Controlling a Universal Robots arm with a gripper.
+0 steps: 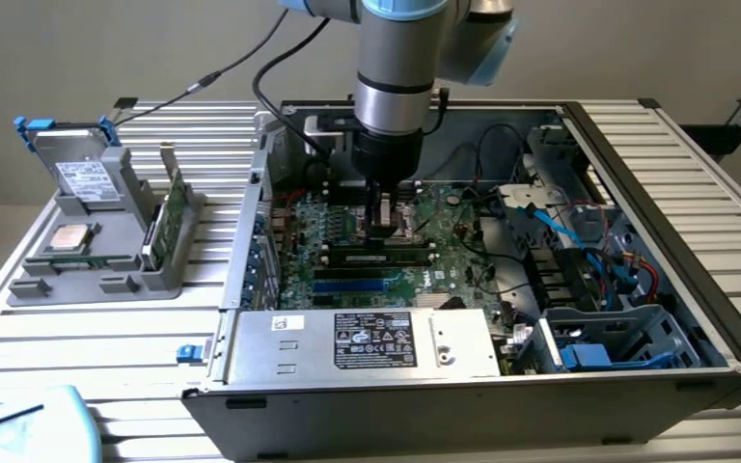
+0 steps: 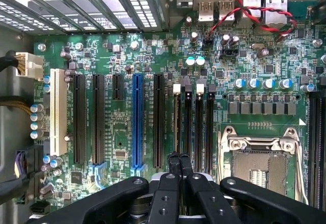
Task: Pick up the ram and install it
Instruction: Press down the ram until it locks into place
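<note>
The robot arm (image 1: 394, 68) is a shiny grey tube with light blue caps. Its gripper (image 2: 179, 163) is black with small round screws.

Long green ram (image 1: 374, 257), standing on edge in motherboard slot, beneath arm

The motherboard (image 2: 153, 56) is glossy green circuit board with matt black and blue plastic slots; the gripper (image 2: 179, 165) is matt black, smooth, plastic-looking; the ram (image 1: 377, 257) is a green board with dark chips. The case (image 1: 474, 405) is dull grey sheet metal; the surface (image 1: 74, 338) is ribbed, pale brushed metal.
</note>
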